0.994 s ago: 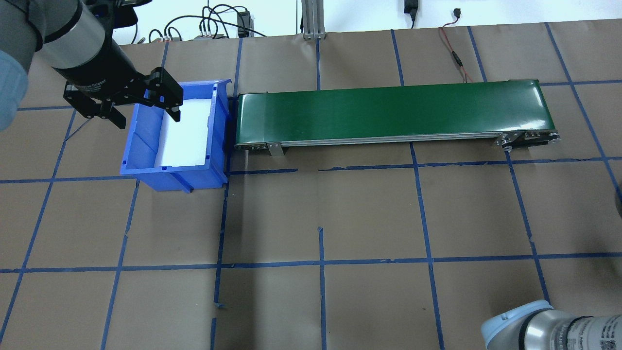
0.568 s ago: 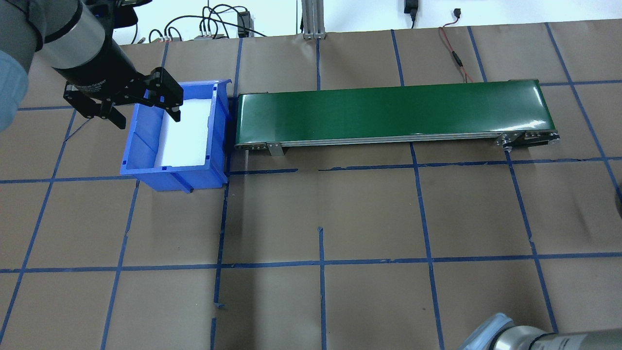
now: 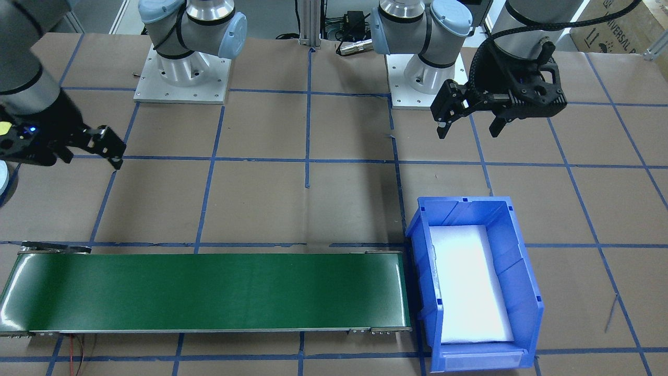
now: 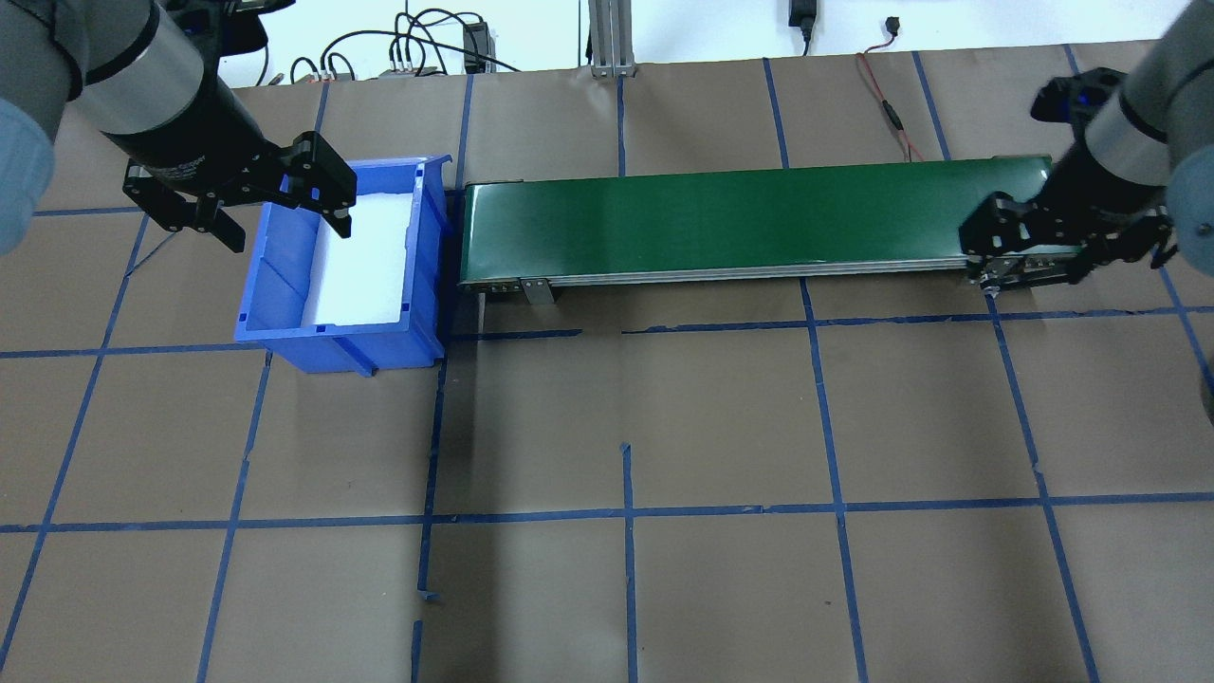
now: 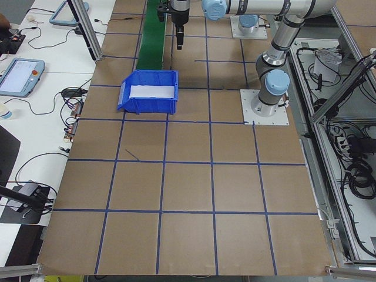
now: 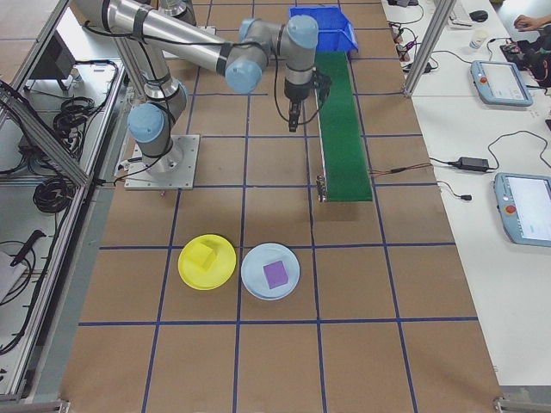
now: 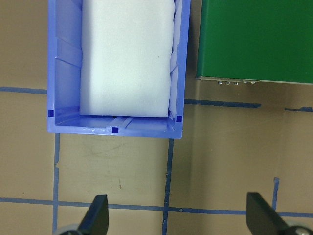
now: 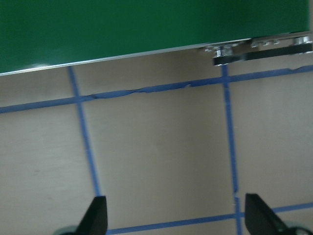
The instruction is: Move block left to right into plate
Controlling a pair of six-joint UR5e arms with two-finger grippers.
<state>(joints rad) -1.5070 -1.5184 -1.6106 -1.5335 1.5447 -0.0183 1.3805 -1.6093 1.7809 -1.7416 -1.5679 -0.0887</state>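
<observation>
Two grippers hang open and empty. At the upper left of the overhead view the left gripper (image 4: 248,199) stays over the bin's (image 4: 285,313) rim, unmoved. At the upper right, the right gripper (image 4: 1070,245) has come in from the lower right corner to the belt's (image 4: 759,213) end, and it is still moving. In the right side view the yellow plate (image 6: 207,261) lies at lower left, beside a pale plate (image 6: 270,271). It is round, flat, with no long axis.
</observation>
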